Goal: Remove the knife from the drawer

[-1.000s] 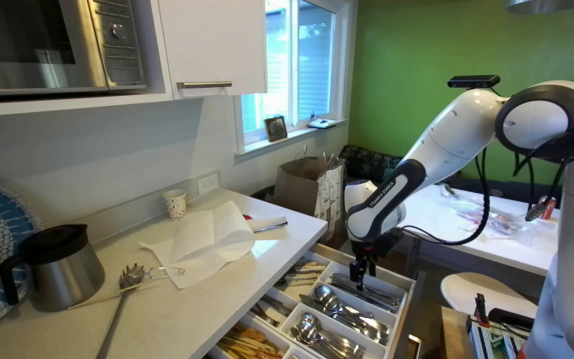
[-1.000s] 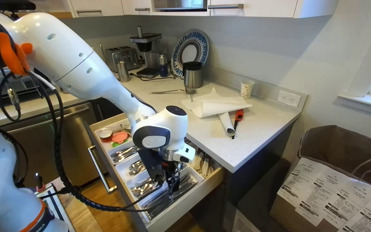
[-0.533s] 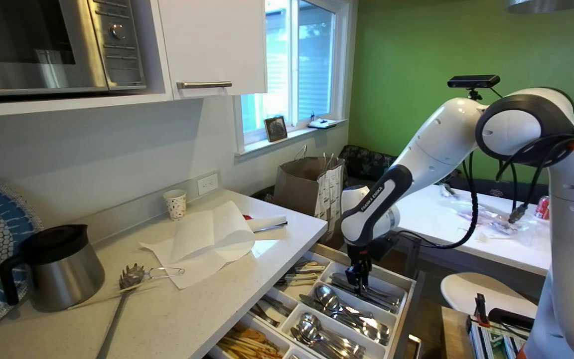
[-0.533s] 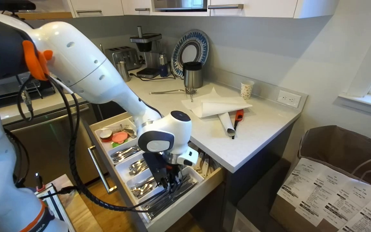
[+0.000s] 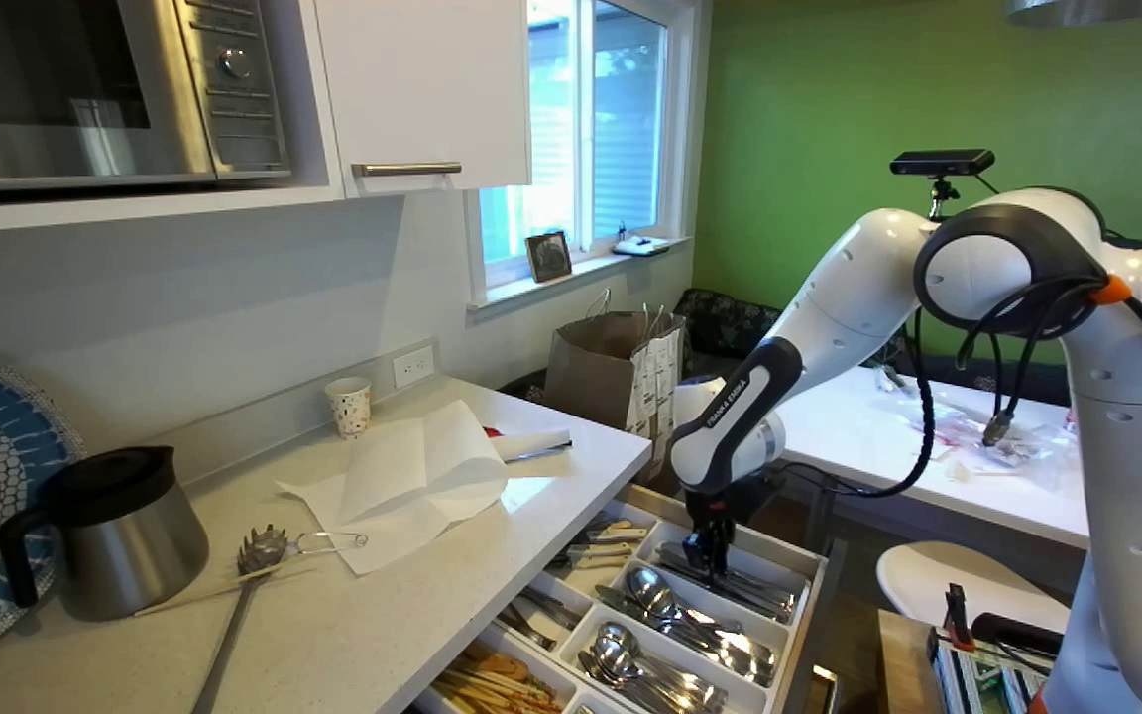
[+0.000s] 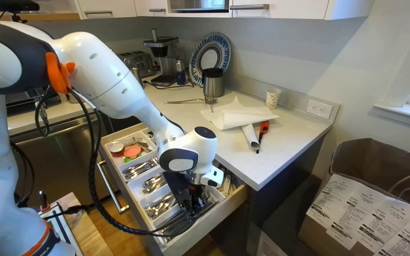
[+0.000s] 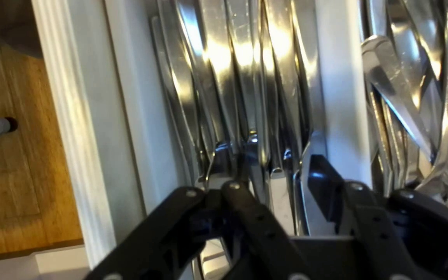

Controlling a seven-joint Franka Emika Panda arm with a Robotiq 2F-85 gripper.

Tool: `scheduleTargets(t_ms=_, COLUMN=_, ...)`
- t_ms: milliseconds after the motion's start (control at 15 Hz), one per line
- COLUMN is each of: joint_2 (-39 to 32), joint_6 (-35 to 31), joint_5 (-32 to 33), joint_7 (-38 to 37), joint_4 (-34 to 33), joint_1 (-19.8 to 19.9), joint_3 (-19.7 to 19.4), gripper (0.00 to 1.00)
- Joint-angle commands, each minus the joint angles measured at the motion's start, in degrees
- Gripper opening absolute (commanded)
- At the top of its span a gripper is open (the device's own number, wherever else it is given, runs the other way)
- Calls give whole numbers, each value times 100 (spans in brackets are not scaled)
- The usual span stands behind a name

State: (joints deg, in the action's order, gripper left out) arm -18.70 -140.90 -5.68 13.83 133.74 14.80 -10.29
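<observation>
Several look-alike silver knives (image 7: 243, 50) lie side by side in one white compartment of the pulled-out drawer (image 6: 210, 222); which of them is the knife of the task I cannot tell. Down among their blades, my gripper (image 7: 278, 169) is partly open. A dark fingertip (image 7: 321, 182) stands by the compartment's divider, and the opposite finger is over the middle of the row. Between them show blades (image 7: 281, 194), with no grip visible. In both exterior views the gripper (image 5: 712, 567) reaches into this compartment, its tips hard to make out.
Spoons and other cutlery (image 7: 410, 97) fill the neighbouring compartment behind a white divider (image 7: 342, 85). The countertop edge (image 6: 238, 167) overhangs the drawer's back part. A paper sheet (image 5: 432, 476), a cup (image 5: 349, 407) and a metal jug (image 5: 130, 535) stand on the counter.
The fingers have come closer together. My gripper has sunk slightly into the knife compartment and shifted a little, while the arm's elbow has dropped and swung across.
</observation>
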Motion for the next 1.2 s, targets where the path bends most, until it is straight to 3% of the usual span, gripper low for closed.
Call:
scheduleTargets(t_ms=0, joint_2=-211, joint_6=-14, joint_5=-88, joint_7=130, joint_4=-150, joint_1=131, joint_3=101, gripper=40)
scheduleTargets(t_ms=333, joint_2=-333, joint_6=20, joint_5=-105, joint_7=142, joint_4=-235, joint_1=165, joint_3=140, gripper=30)
scheduleTargets(t_ms=400, joint_2=-351, joint_6=19, joint_5=-97, joint_7=136, joint_4=-246, joint_1=167, joint_3=145, gripper=23)
scheduleTargets(t_ms=467, joint_2=-358, joint_6=24, joint_5=-94, joint_7=131, joint_4=-256, joint_1=171, joint_3=150, gripper=25)
scheduleTargets(t_ms=800, joint_2=-317, joint_6=12, joint_5=-90, joint_7=115, joint_4=-233, joint_1=176, joint_3=175, gripper=1)
scheduleTargets(t_ms=1133, joint_2=-158, joint_6=27, joint_5=-67, joint_7=97, joint_4=-128, joint_1=158, joint_3=172, gripper=1)
